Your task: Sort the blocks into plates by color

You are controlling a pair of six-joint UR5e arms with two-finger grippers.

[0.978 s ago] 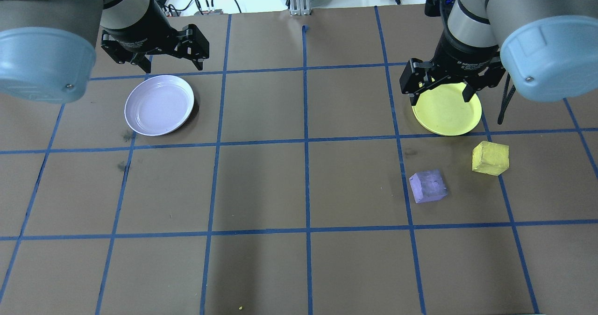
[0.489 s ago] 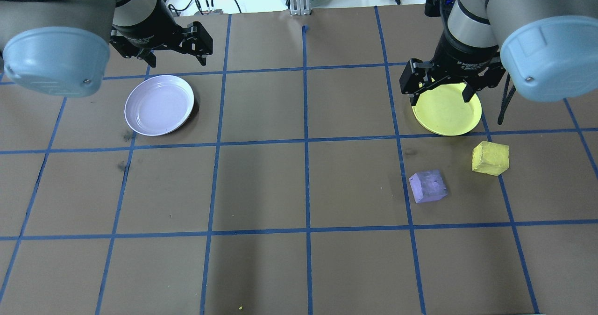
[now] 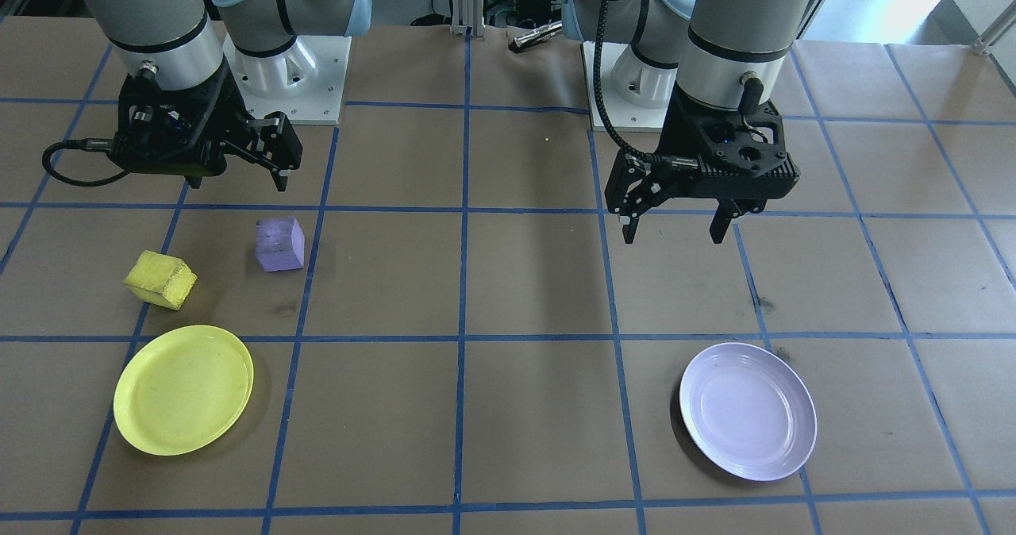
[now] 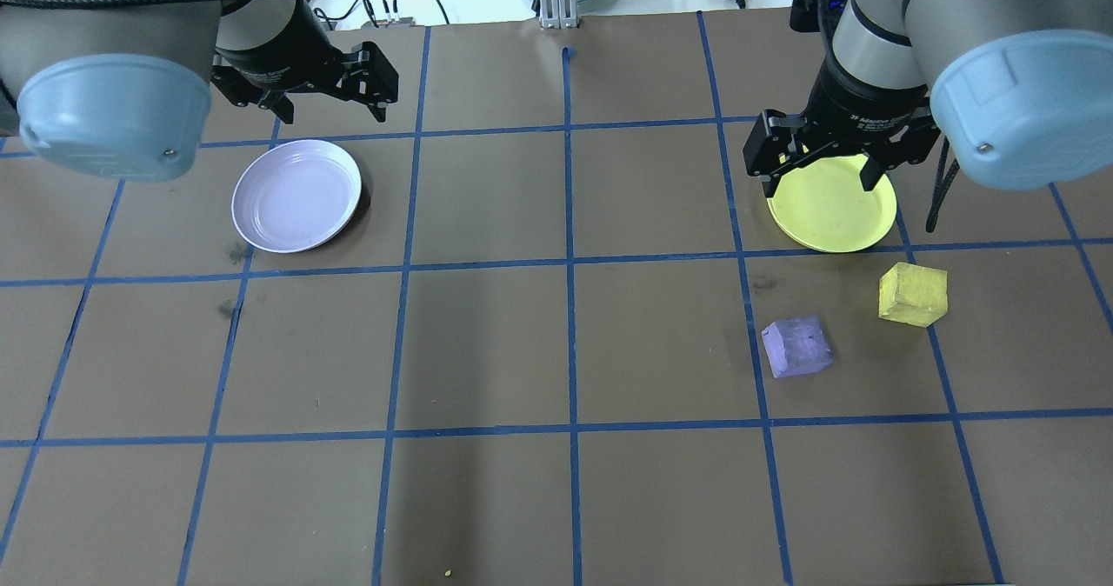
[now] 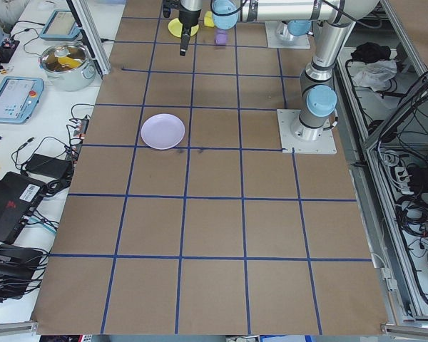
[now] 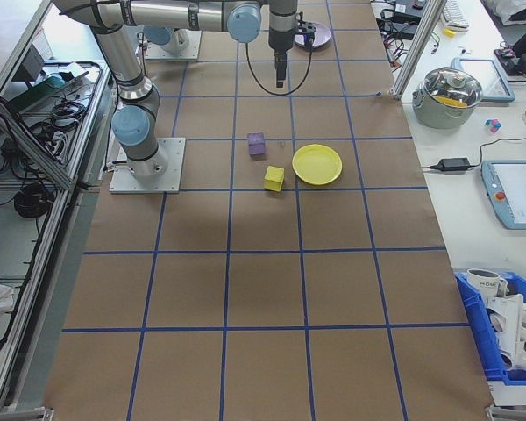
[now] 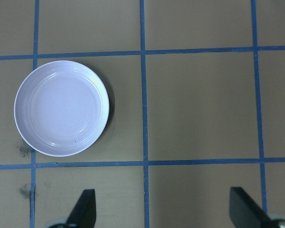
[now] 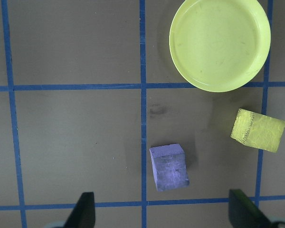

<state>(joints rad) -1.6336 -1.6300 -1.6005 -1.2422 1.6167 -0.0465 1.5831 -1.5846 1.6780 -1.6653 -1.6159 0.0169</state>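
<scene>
A: Brown paper covers the whole surface (image 4: 487,342), ruled into squares by blue tape lines (image 4: 569,264). What sits on it, biggest first?

B: After the two grey robot arms, the two round shallow plastic plates. The pale lavender plate (image 4: 296,196) lies on the robot's left side, alone in its square, with nothing in it. The bright yellow plate (image 4: 832,205) lies on the robot's right side, also holding nothing.

A: And the grippers?

B: The left gripper (image 3: 675,228) hangs above the surface, between the robot's base and the lavender plate, touching nothing. Its jaws are spread wide and released; the left wrist view shows both fingertips (image 7: 85,209) far apart with only bare paper between them. The right gripper (image 4: 817,177) hangs over the far part of the yellow plate in the overhead view, well above it. Its jaws are released too, spread wide and holding nothing.

A: Where are the blocks?

B: Both rest on the paper on the robot's right side, outside either plate. The small rough yellow foam cube (image 4: 911,294) sits just beside the yellow plate's rim, apart from it, turned askew to the tape lines. The small rough purple foam cube (image 4: 796,346) sits near the yellow cube, towards the middle of the surface, just beside a blue tape line. The two cubes do not touch.
</scene>
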